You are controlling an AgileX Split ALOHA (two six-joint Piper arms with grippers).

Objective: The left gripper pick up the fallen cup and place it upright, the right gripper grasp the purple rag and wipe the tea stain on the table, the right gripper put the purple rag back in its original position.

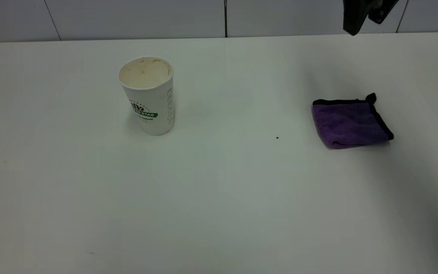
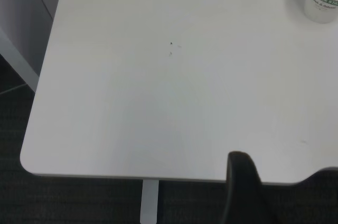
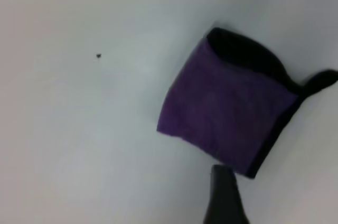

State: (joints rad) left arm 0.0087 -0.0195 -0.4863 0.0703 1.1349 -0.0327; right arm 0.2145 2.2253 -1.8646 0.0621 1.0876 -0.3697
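Tabletop (image 1: pixel 219 213) is lying bare in the near part, with tiny dark specks (image 1: pixel 277 137) showing farther in. Beyond, the cup (image 1: pixel 148 95) is standing upright at the left, mouth up, well apart from the purple rag (image 1: pixel 350 121), which is lying folded at the right. At the far right edge, the right gripper (image 1: pixel 359 15) is hanging above the table; its claw is spread. No tea stain is showing.
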